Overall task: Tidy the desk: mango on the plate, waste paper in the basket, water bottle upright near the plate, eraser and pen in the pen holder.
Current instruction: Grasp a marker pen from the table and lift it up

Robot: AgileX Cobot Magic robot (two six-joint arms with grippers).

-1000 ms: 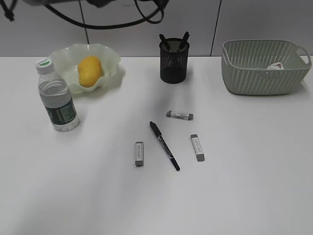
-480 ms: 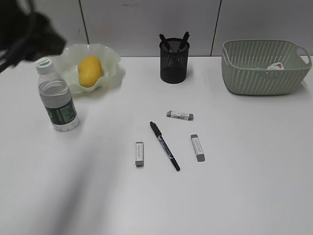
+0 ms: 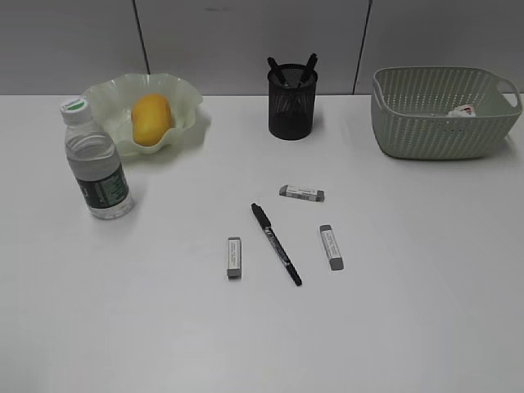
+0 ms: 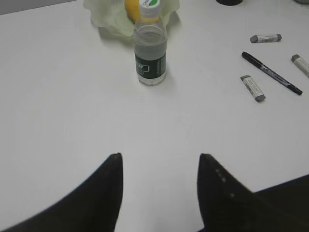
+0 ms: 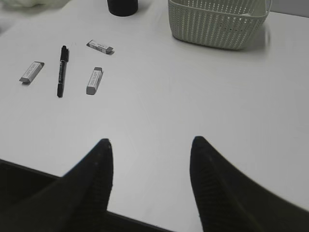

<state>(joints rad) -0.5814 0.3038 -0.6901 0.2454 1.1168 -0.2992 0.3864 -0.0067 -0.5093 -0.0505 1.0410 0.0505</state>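
The mango [image 3: 151, 119] lies in the pale green plate [image 3: 184, 97] at the back left. The water bottle [image 3: 96, 161] stands upright in front of the plate; it also shows in the left wrist view [image 4: 150, 50]. The waste paper [image 3: 463, 110] lies in the green basket [image 3: 426, 123]. The black pen holder [image 3: 291, 102] holds two pens. A black pen [image 3: 275, 243] and three grey erasers [image 3: 301, 192] [image 3: 234, 257] [image 3: 331, 246] lie on the desk [image 3: 409, 311]. My left gripper [image 4: 159, 157] and right gripper [image 5: 150, 141] are open and empty, above the desk's near side.
A grey panelled wall stands behind the desk. The basket [image 5: 217, 21] and the pen [image 5: 61, 70] with the erasers also show in the right wrist view. No arm shows in the exterior view.
The left arm, seen dark and blurred at the upper left before, has left the exterior view. The objects on the desk have not moved.
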